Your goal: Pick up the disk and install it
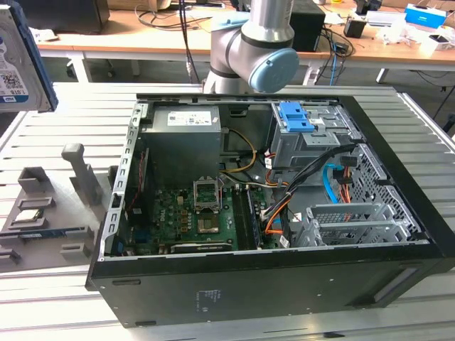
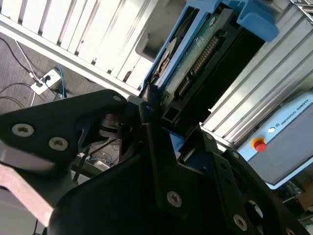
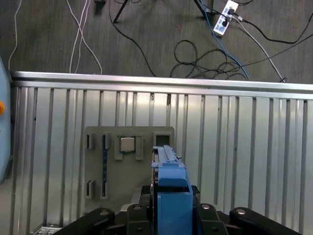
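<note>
The gripper (image 3: pixel 171 208) is clamped on the disk (image 1: pixel 20 60), which hangs in the air above the grey parts fixture (image 3: pixel 127 181), well apart from the open computer case (image 1: pixel 270 284). Held edge-on like this, I'd say it wants a firm grip on its blue bracket and no swinging. Below lies a ribbed aluminium tabletop (image 3: pixel 244 147). Cables and a power strip (image 3: pixel 226 11) trail across the floor.

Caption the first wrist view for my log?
Gripper shut on the silver-grey metal hard drive in its bright blue plastic bracket, held edge-on over the grey fixture plate on the slatted table.
</note>
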Motion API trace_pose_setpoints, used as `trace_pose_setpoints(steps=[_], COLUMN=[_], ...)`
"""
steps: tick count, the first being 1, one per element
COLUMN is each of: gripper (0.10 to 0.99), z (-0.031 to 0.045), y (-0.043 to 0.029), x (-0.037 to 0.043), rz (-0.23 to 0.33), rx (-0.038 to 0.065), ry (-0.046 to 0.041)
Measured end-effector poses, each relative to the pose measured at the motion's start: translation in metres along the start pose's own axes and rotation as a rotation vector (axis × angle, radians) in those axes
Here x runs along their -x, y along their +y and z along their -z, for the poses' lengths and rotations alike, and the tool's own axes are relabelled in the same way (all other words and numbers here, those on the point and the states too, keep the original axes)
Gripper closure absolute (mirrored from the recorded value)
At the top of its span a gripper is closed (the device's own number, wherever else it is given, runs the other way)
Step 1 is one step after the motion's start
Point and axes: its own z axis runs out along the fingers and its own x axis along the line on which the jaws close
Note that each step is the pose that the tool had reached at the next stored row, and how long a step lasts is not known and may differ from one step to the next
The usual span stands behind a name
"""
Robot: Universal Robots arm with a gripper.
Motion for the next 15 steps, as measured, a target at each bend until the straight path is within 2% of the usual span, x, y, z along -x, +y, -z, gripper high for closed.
trace_pose_setpoints(steps=[1, 9, 15], gripper=[0.722, 0.722, 0.722], z=[0.0093, 0.0103, 0.0106], y=[0.0004, -0.0003, -0.0126], x=[0.0001, 0.0001, -0.0006], rz=[0.0, 0.0, 0.0], rx=[0.0, 0.0, 0.0], ry=[0.0019, 0.0023, 0.0022])
